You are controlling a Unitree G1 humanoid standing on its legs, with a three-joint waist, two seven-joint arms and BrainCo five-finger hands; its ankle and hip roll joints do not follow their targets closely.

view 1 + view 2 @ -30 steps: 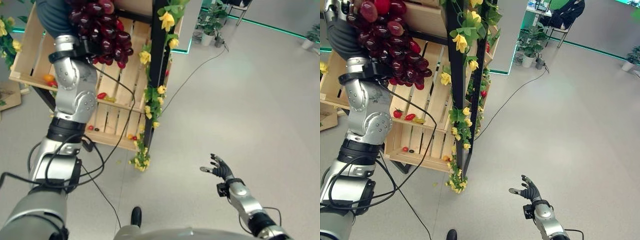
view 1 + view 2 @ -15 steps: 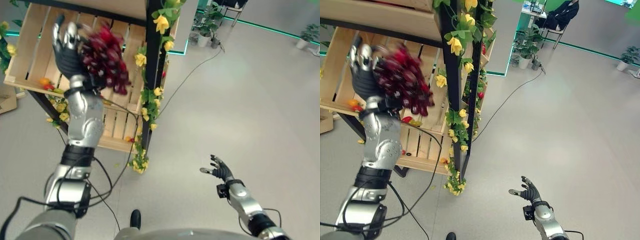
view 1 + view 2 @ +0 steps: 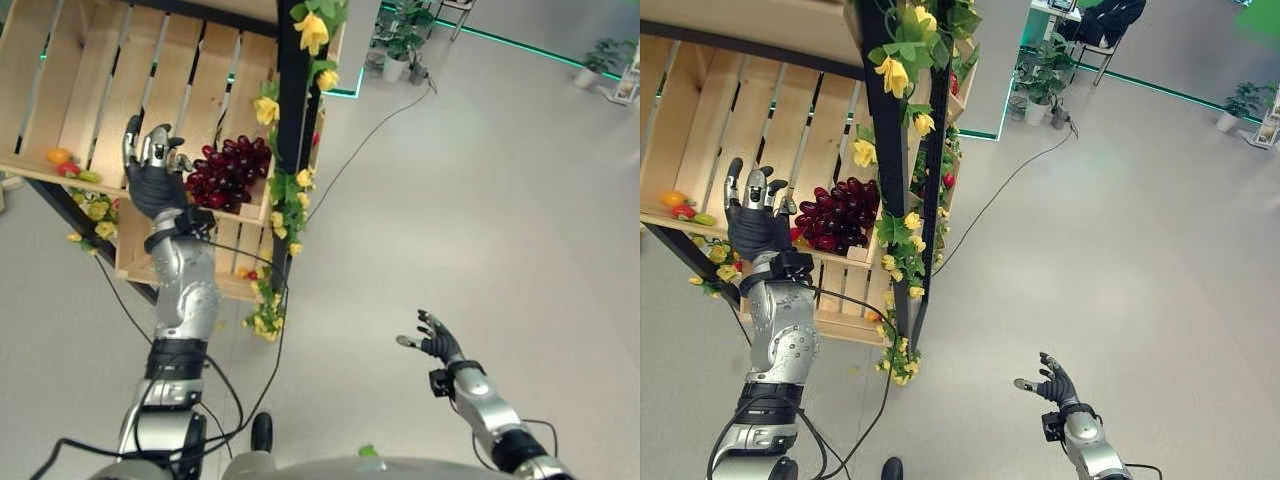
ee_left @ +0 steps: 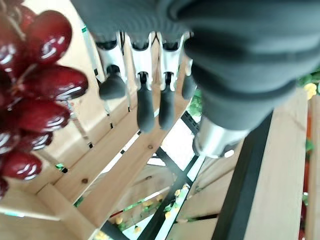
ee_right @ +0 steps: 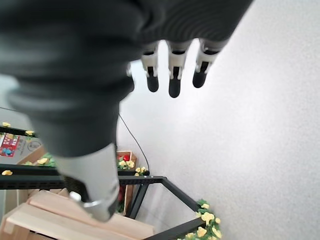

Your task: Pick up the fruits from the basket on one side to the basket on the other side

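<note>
Glossy dark-red grape bunch lies in slatted wooden crate at 3 o'clock beside left hand, fingers partly bent, apart, holding nothing; right hand spread over floor.

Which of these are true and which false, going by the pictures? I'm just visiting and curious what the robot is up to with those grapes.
1. The bunch of red grapes lies in a wooden crate on the rack. True.
2. The left hand is curled round the grapes. False: its fingers are only partly bent, beside the bunch.
3. The right hand carries a fruit. False: it hangs open and empty over the grey floor.
4. Yellow flowers run down the rack's black post. True.
5. The crate with the grapes holds nothing else. False: a few small fruits lie near its far left end.
</note>
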